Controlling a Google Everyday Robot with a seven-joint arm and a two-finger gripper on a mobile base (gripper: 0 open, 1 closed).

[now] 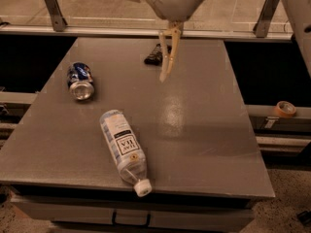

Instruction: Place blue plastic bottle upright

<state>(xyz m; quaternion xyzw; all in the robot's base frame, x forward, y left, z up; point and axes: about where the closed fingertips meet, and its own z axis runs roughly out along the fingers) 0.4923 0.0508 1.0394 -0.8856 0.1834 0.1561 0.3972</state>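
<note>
Camera view: your gripper (126,34) hangs above the table's (204,130) far half, fingers spread wide, holding nothing. The blue plastic bottle (123,144) lies on its side near the front edge, well apart from it, white cap (142,188) toward you and screwed on. You can't tell what's inside. A blue can (80,80) lies tipped over at left, contents unclear.

Rounded white wrist housing, small dark screws, slim cream-fingered gripper (126,35) above table (209,130) far side
</note>
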